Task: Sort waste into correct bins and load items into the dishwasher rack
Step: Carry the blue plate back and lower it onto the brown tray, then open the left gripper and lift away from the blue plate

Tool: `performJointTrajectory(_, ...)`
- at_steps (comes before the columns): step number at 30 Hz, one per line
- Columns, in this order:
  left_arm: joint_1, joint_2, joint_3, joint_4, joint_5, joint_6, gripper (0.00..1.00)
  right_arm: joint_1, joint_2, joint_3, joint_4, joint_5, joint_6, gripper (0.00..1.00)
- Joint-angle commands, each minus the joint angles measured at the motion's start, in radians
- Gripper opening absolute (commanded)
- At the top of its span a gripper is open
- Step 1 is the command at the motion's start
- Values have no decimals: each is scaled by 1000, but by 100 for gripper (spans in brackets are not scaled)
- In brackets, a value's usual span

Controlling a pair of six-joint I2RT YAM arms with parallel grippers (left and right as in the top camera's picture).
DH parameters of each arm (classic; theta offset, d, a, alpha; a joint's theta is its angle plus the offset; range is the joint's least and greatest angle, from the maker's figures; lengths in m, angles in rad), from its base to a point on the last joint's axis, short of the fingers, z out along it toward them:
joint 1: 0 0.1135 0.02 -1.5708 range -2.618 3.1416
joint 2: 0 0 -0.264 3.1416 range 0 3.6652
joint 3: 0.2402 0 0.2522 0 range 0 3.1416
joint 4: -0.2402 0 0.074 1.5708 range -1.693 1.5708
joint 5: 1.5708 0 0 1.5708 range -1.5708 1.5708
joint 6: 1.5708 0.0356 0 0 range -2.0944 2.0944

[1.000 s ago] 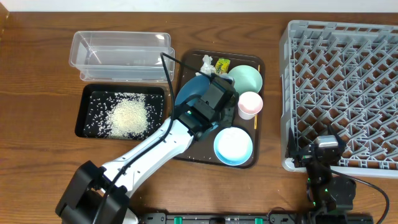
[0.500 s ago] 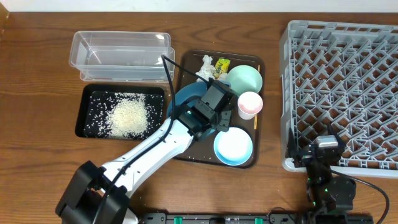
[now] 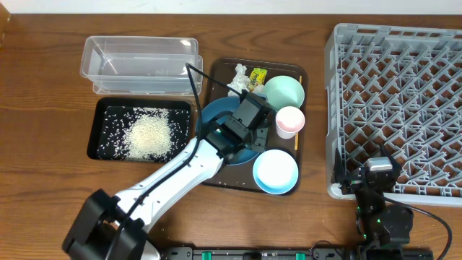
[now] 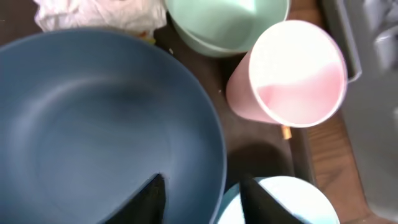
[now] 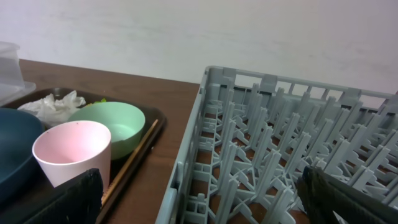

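Note:
The dark blue plate (image 4: pixel 93 124) lies flat on the brown tray (image 3: pixel 216 177). My left gripper (image 4: pixel 202 183) stands open astride the plate's right rim, one finger over the plate and one over the light blue bowl (image 3: pixel 275 171). Just beyond are the pink cup (image 3: pixel 290 120), the mint bowl (image 3: pixel 284 90), the tissue (image 3: pixel 239 78) and the yellow-green wrapper (image 3: pixel 258 75). A wooden stick (image 3: pixel 297 141) lies along the tray's right edge. Rice (image 3: pixel 149 134) is heaped in the black tray (image 3: pixel 105 108). My right gripper (image 5: pixel 205 199) hangs wide open and empty at the near-left corner of the grey rack (image 3: pixel 397 101).
The clear tub (image 3: pixel 141 61) sits behind the black tray, at the far left. A strip of bare wood separates the brown tray from the rack. My left arm crosses the table from the front left onto the tray.
My left gripper's jaws have parted from the plate's rim. The plate dropped from a tilt to flat on the tray. The light blue bowl slid slightly right.

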Motion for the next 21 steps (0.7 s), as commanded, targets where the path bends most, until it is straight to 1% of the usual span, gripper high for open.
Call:
performJointTrajectory(1, 6, -83, 13, 3, -27, 2, 50, 9, -7, -1, -5, 3, 4, 99)
performJointTrajectory(2, 9, -101, 13, 4, -39, 2, 54, 9, -7, -1, -5, 3, 4, 99)
performJointTrajectory(4, 16, -140, 13, 11, -60, 1, 57, 9, -7, -1, -5, 3, 4, 99)
performJointTrajectory(6, 29, -179, 13, 26, -64, 1, 64, 9, -7, -1, -5, 3, 4, 99)
performJointTrajectory(7, 36, -195, 14, 33, -63, 1, 66, 9, -7, -1, -5, 3, 4, 99)
performJointTrajectory(8, 45, -208, 21, 31, -63, 3, 64, 9, -7, -1, -5, 3, 4, 99)
performJointTrajectory(9, 60, -216, 53, -1, -47, 26, 54, 9, -7, -1, -5, 3, 4, 99)
performJointTrajectory(11, 92, -196, 159, -143, -8, 56, 55, 9, -7, -1, -5, 3, 4, 99)
performJointTrajectory(12, 111, -174, 230, -239, 10, 63, 60, 9, -7, -1, -5, 3, 4, 99)
performJointTrajectory(13, 134, -142, 319, -348, 46, 99, 63, 9, -7, -1, -5, 3, 4, 99)
performJointTrajectory(15, 176, -63, 501, -546, 115, 217, 72, 9, -7, -1, -5, 3, 4, 99)
performJointTrajectory(16, 194, -23, 585, -619, 124, 267, 77, 9, -7, -1, -5, 3, 4, 99)
performJointTrajectory(18, 225, 43, 702, -669, 116, 315, 80, 9, -7, -1, -5, 3, 4, 99)
performJointTrajectory(19, 239, 68, 737, -659, 105, 317, 82, 9, -7, -1, -5, 3, 4, 99)
performJointTrajectory(21, 270, 108, 766, -586, 90, 314, 83, 9, -7, -1, -5, 3, 4, 99)
